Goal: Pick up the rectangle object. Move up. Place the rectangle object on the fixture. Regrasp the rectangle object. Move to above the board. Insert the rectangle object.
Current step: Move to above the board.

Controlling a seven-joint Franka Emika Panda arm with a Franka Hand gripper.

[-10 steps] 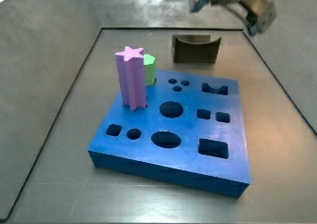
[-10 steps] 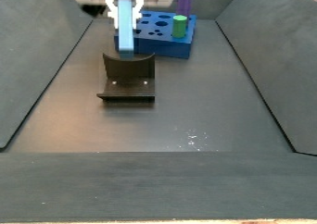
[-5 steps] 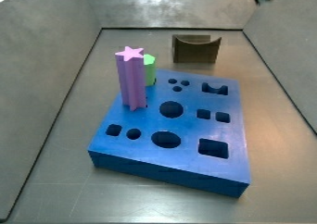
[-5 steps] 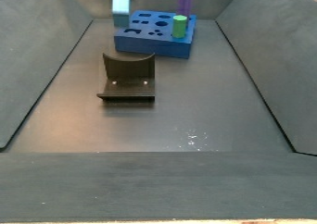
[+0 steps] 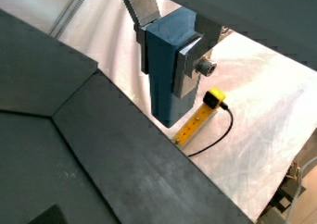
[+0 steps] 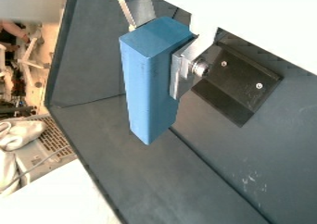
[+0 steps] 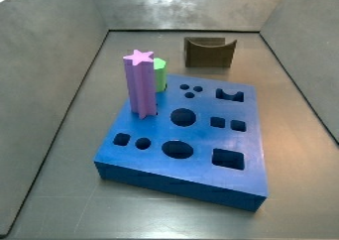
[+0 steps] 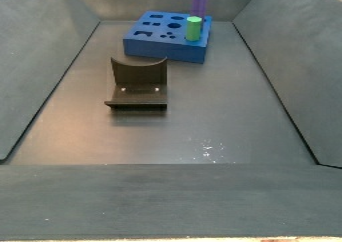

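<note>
The gripper (image 6: 158,43) holds the rectangle object (image 6: 152,80) tight between its silver fingers (image 6: 125,7); both wrist views show this. The blue-grey bar (image 5: 166,63) points down at a slant from the fingers (image 5: 140,7). The gripper is out of sight in both side views, high above the floor.

In a wrist view the fixture (image 6: 235,82) shows just behind the bar, down on the dark floor.

The board (image 7: 192,130) lies flat on the floor. A purple star post (image 7: 141,83) stands in it at its left edge, and a green peg (image 7: 159,75) stands apart from the post, behind it. The fixture (image 7: 209,52) sits beyond the board, near its far right corner and apart from it. In a side view the fixture (image 8: 139,84) is in front and the board (image 8: 170,38) behind.
</note>
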